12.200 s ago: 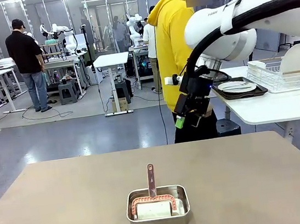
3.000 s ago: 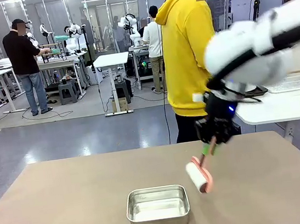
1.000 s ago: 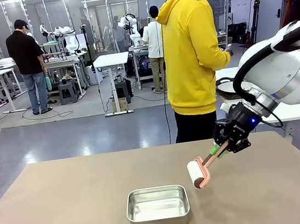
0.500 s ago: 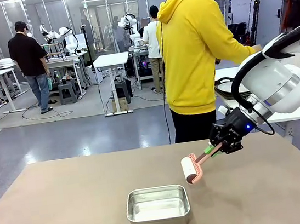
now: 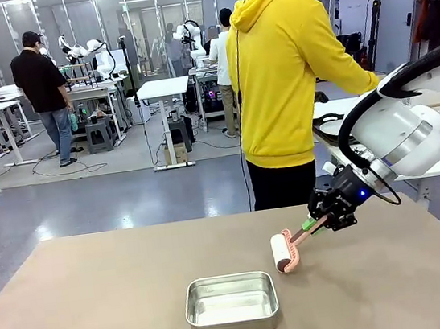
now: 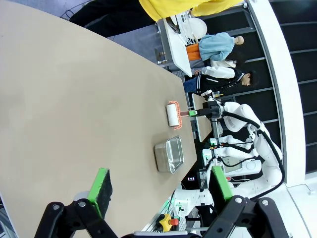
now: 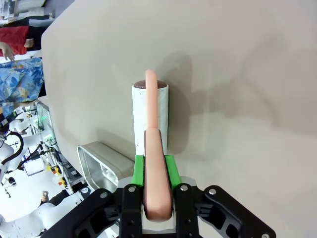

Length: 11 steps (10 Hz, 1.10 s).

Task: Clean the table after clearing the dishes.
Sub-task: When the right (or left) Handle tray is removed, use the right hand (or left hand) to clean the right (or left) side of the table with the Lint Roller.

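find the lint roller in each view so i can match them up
Front view: lint roller right of centre, just beyond the steel pan's right corner.
Left wrist view: mid-picture, above the pan.
Right wrist view: centre, held by the right gripper; pan lower left.
Shared landmark: the steel pan.

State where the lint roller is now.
In the front view, the lint roller is right of centre over the table, its pink handle clamped in the right gripper, just beyond the far right corner of the steel pan.
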{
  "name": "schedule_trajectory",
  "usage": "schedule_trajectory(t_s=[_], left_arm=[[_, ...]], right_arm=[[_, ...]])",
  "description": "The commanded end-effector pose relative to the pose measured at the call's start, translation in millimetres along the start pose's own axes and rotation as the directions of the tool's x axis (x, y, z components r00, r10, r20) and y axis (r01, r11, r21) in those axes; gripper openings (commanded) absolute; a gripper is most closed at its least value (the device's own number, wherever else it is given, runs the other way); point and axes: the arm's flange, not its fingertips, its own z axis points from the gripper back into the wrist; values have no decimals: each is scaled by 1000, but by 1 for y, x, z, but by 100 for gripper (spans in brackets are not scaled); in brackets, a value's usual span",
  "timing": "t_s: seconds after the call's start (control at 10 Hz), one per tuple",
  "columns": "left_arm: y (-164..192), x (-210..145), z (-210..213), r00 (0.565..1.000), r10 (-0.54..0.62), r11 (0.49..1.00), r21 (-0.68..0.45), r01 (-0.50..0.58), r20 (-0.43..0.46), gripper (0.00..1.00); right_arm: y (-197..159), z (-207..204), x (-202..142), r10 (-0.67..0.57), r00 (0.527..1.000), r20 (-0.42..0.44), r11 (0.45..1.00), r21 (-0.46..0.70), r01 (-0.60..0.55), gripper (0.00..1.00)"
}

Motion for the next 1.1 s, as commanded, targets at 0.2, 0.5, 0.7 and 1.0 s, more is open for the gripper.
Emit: schedule_trajectory(t_s=[0.2,0.5,0.7,1.0], left_arm=[[-5,-5,1,1000,9,1000,9,-9,-1,100],[-5,-5,1,1000,9,1000,9,-9,-1,100],[-5,-5,1,1000,9,1000,9,-9,-1,100],[-5,-5,1,1000,9,1000,9,-9,-1,100]], right_arm=[[-28,9,10,-44,996,81,999,-21,46,21],[-51,21,5,-29,980,194,989,-135,56,21],[-63,37,5,-22,976,215,986,-154,57,21],[-89,46,-1,-50,979,196,980,-181,87,21]])
